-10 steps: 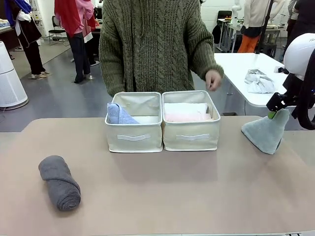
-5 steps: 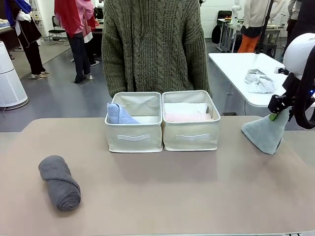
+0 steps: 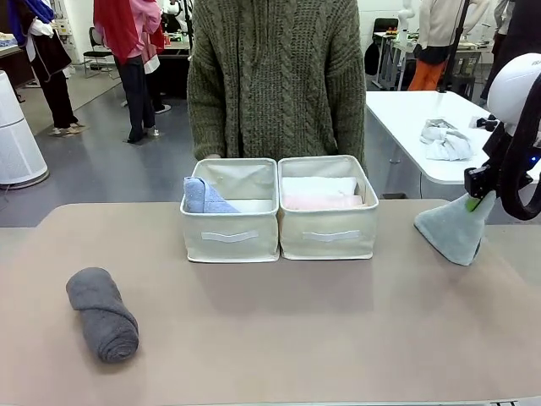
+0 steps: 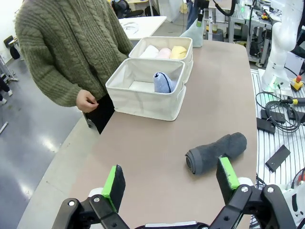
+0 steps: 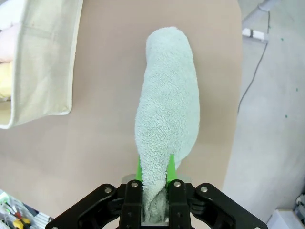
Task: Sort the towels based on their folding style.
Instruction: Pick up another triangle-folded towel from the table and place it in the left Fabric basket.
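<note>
Our right jaws have just closed on the narrow top of the grey-green cone (image 5: 167, 109); a second ago they were open around it. Its wide base rests on the desk (image 3: 296, 338) at the far right. Our left jaws stand wide open and hold nothing. Near left, the dark grey roll (image 3: 103, 315) lies untouched. Farther, the left bin (image 3: 230, 238) holds the light blue roll (image 3: 201, 196), and the right bin (image 3: 330, 237) the pink roll (image 3: 321, 202). We judge the grasp made, so a lift toward the left bin can follow. The person (image 3: 275, 76) behind has drawn the hand back.
</note>
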Robot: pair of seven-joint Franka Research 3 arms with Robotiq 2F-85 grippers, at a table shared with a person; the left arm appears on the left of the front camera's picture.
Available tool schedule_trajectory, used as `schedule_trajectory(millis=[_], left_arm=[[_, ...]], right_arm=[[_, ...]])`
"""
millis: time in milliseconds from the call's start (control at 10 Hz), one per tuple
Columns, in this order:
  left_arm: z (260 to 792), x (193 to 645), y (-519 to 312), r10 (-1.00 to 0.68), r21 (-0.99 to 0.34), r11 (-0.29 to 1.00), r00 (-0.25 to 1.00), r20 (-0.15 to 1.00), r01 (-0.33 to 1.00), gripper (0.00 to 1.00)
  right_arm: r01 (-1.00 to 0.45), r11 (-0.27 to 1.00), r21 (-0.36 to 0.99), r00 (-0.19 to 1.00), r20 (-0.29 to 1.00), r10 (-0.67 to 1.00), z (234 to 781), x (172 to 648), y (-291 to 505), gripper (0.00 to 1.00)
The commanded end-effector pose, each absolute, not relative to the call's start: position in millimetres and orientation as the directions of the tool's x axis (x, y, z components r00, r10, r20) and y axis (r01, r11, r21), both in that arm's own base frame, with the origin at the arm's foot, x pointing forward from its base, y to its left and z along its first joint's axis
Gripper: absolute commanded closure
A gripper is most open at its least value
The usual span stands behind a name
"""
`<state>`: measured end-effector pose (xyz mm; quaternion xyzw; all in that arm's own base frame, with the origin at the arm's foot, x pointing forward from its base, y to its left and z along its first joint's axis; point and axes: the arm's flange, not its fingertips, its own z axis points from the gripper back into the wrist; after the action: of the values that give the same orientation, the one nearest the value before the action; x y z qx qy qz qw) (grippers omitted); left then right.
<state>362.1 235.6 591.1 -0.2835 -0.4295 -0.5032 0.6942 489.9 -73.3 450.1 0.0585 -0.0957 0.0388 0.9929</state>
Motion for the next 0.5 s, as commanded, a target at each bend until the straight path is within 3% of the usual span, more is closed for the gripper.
schedule_trajectory(millis=[0, 200, 400], left_arm=[[590.4, 360.1, 236.8, -0.463, 0.046, 0.32, 0.114, 0.879, 0.946, 0.0], [590.4, 360.1, 236.8, -0.463, 0.046, 0.32, 0.114, 0.879, 0.946, 0.0], [590.4, 360.1, 236.8, -0.463, 0.046, 0.32, 0.114, 0.879, 0.946, 0.0]], right_arm=[[-0.105, 0.986, 0.133, 0.979, 0.189, 0.079, 451.3, 494.0, -76.3, 1.0], [-0.109, 0.987, 0.114, 0.976, 0.199, 0.085, 460.7, 486.2, -73.3, 1.0], [-0.12, 0.991, 0.053, 0.976, 0.188, 0.108, 522.8, 442.7, -59.4, 0.95]])
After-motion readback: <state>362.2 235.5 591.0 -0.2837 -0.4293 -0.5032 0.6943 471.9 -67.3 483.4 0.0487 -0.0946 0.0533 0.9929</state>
